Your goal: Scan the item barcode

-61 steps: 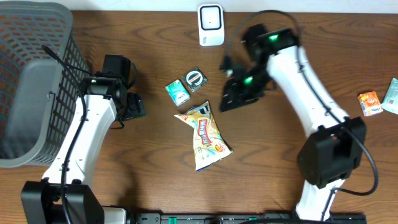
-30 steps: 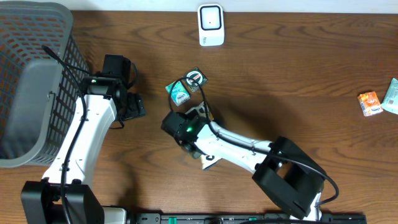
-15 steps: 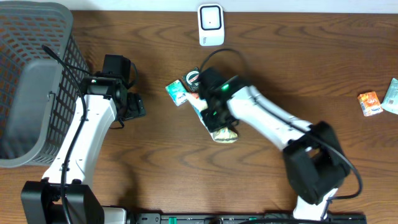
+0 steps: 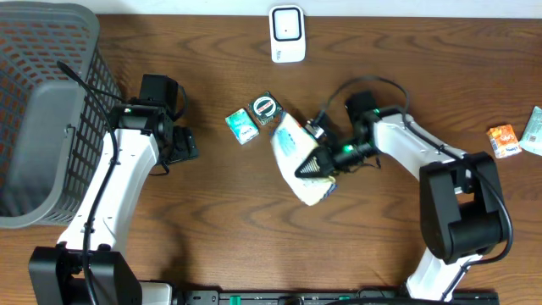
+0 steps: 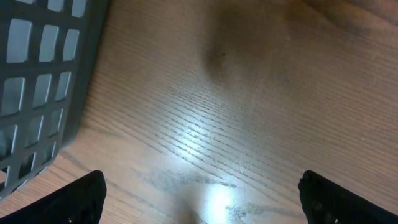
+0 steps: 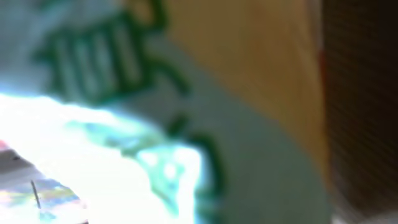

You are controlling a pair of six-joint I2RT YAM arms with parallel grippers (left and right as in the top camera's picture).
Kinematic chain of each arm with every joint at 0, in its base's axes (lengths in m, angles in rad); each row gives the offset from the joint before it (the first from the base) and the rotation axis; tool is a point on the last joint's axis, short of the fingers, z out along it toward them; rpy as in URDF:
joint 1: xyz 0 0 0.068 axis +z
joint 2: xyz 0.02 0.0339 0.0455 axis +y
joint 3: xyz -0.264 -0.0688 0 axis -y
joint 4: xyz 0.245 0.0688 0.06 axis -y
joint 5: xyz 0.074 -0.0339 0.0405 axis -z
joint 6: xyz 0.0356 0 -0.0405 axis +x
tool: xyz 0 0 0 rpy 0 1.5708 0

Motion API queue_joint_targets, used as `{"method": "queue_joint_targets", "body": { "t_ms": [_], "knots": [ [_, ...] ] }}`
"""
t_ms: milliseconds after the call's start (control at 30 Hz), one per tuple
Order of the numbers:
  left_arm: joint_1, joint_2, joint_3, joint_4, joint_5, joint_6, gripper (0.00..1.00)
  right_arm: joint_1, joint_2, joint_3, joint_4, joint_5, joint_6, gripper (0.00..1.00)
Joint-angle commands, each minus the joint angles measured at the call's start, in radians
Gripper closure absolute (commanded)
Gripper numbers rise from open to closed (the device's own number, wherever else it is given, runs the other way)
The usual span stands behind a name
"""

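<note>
**Snack bag clamped in the right claw, pale side up**

Overhead: The right gripper [image 4: 324, 163] is seen closed on the snack bag [image 4: 296, 151]. The bag is held just right of the teal packet [image 4: 242, 127] and the dark packet [image 4: 265, 108], below the scanner [image 4: 287, 34]. Whether the bag is lifted clear of the table [image 4: 406, 59] cannot be told. No barcode can be made out on its pale upturned side. The basket [image 4: 42, 110] is cut off at the left edge. At the right edge a pale packet [image 4: 533, 127] beside the orange packet [image 4: 502, 141] is also cut off. The left gripper [image 4: 183, 145] is parked near the basket.

Left wrist: Only the dark fingertips [image 5: 81, 198] are shown, at the lower corners, spread wide over bare wood with nothing held. A corner of the basket is seen at the left.

Right wrist: The view is filled by the blurred bag. Green print is seen but cannot be read, and the fingers are hidden.

Two seconds ago the bag lay flat with its colourful face up, apart from the right gripper. Now it is gripped and turned over. The left arm is unchanged.
</note>
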Motion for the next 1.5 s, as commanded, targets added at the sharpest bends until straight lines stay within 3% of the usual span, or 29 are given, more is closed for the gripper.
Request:
{"method": "queue_joint_targets", "body": {
  "t_ms": [0, 67, 167, 300, 500, 567, 733, 833, 933, 1200, 1467],
  "knots": [
    [0.003, 0.000, -0.004, -0.002, -0.020, -0.013, 0.02, -0.074, 0.012, -0.064, 0.048, -0.109, 0.031, 0.99],
    [0.003, 0.000, -0.004, -0.002, -0.020, -0.013, 0.02, -0.119, 0.012, -0.089, 0.068, -0.048, 0.073, 0.89],
    [0.003, 0.000, -0.004, -0.002, -0.020, -0.013, 0.02, -0.176, 0.012, -0.089, 0.064, 0.103, 0.124, 0.86],
    [0.003, 0.000, -0.004, -0.002, -0.020, -0.013, 0.02, -0.278, 0.012, -0.063, 0.002, 0.318, 0.140, 0.66],
    [0.003, 0.000, -0.004, -0.002, -0.020, -0.013, 0.02, -0.353, 0.012, 0.113, -0.258, 0.626, 0.129, 0.60],
    [0.003, 0.000, -0.004, -0.002, -0.020, -0.013, 0.02, -0.362, 0.012, 0.201, -0.354, 0.658, 0.129, 0.61],
    [0.003, 0.000, -0.004, -0.002, -0.020, -0.013, 0.02, -0.357, 0.012, 0.483, -0.595, 0.723, 0.138, 0.51],
    [0.003, 0.000, -0.004, -0.002, -0.020, -0.013, 0.02, -0.330, 0.011, 0.593, -0.689, 0.755, 0.159, 0.52],
    [0.003, 0.000, -0.004, -0.002, -0.020, -0.014, 0.02, -0.265, 0.011, 0.647, -0.748, 0.758, 0.154, 0.61],
    [0.003, 0.000, -0.004, -0.002, -0.020, -0.014, 0.02, -0.087, 0.012, 0.535, -0.716, 1.024, 0.269, 0.85],
    [0.003, 0.000, -0.004, -0.002, -0.020, -0.014, 0.02, -0.013, 0.012, 0.231, -0.412, 0.982, 0.305, 0.78]
  ]
}}
